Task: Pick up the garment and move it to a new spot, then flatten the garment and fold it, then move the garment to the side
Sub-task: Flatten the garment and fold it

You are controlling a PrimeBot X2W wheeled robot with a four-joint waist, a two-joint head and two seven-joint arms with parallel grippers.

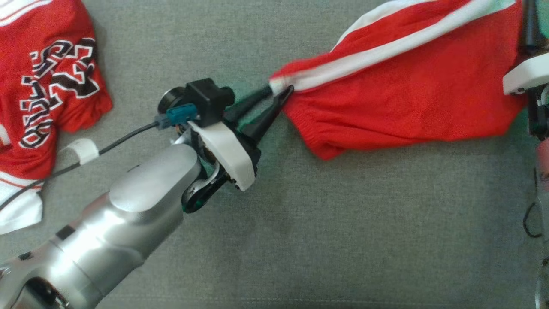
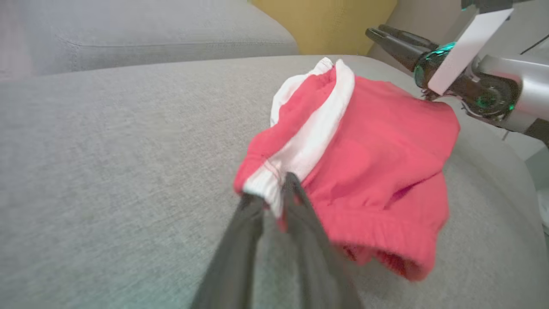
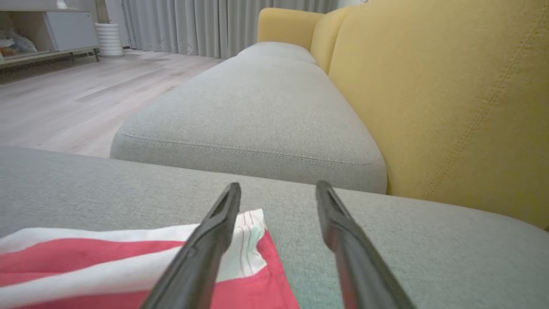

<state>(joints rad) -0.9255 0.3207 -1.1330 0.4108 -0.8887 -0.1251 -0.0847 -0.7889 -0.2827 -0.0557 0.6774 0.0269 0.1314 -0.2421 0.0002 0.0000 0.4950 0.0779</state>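
Now: the left pincer (image 1: 281, 92) is pressed together on the white-banded corner of the red knit shorts with white side stripes (image 1: 407, 98). In its own wrist view the dark fingers (image 2: 306, 231) sit either side of that hem with cloth between them and hardly a gap.

The right pincer (image 3: 279, 189) is spread wide and holds nothing. The opposite corner of the shorts lies just beside one finger; I cannot tell whether they touch.

The shorts rest on the flat grey fabric sofa cushion (image 1: 300, 214), far and to the right, drawn out left-to-right between the two pincers. The stripe side is fairly taut, while the near hem is bunched and rolled under.

A red jersey with black-and-white lettering (image 1: 51, 77) lies at the far left, well apart. A yellow upholstered backrest (image 3: 450, 107) stands beyond.

Judgement: the shorts look set down at their new spot, so this is the flattening step — the fold is not yet begun. The next move likely calls for the left pincer to let the corner drop without dragging it. Both pincers would then work the near hem outward until the cloth lies in a single flat layer.
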